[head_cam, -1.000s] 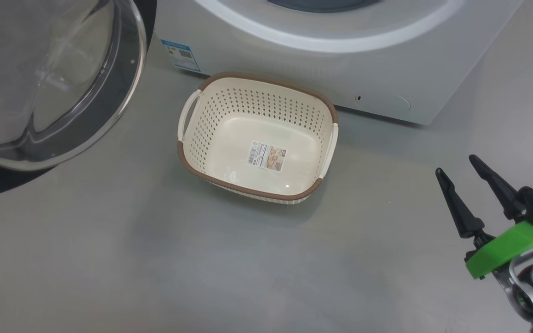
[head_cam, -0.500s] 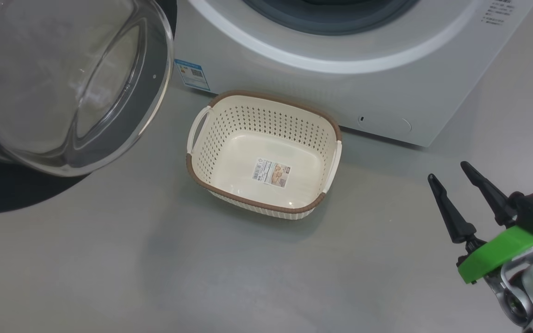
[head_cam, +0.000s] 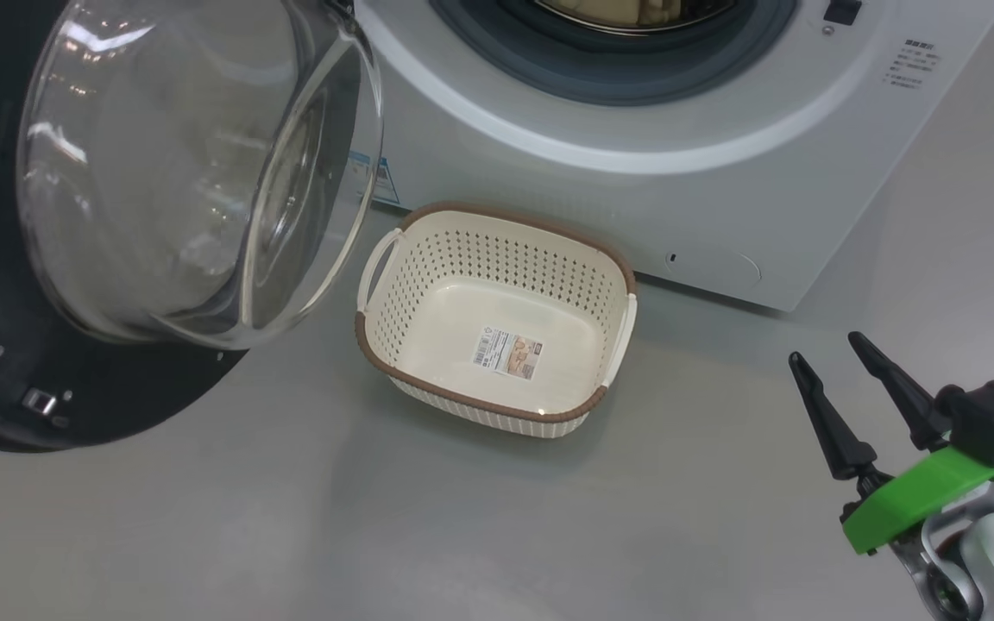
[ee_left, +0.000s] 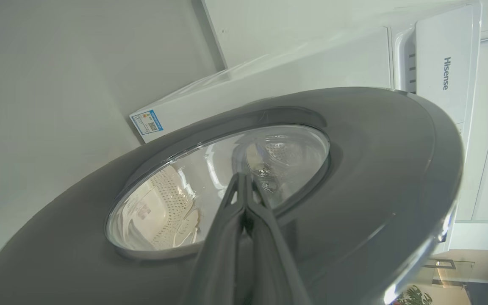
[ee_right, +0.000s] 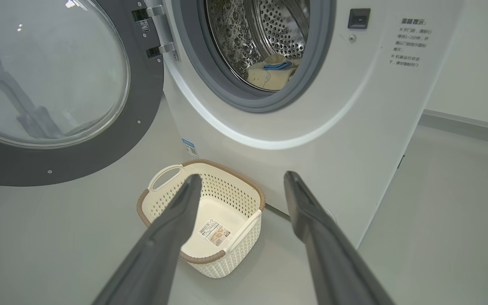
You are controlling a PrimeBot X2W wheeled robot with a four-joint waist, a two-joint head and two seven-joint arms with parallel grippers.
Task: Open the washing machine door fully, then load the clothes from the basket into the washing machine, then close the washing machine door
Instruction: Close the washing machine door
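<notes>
With the left gripper (ee_left: 242, 177) pinched shut and empty, tips aimed at the outer glass of the open washing machine door (head_cam: 117, 397) just ahead, nearer for pushing than the spread right gripper (head_cam: 825, 348), clothes (ee_right: 269, 76) already inside the washing machine (ee_right: 354, 127)

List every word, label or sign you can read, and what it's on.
"Hisense": white panel, left wrist view.
Blue sticker on the washing machine: too small to read.
Label inside the basket: too small.
Printed lines on the machine's front: blurred, unreadable.
</notes>
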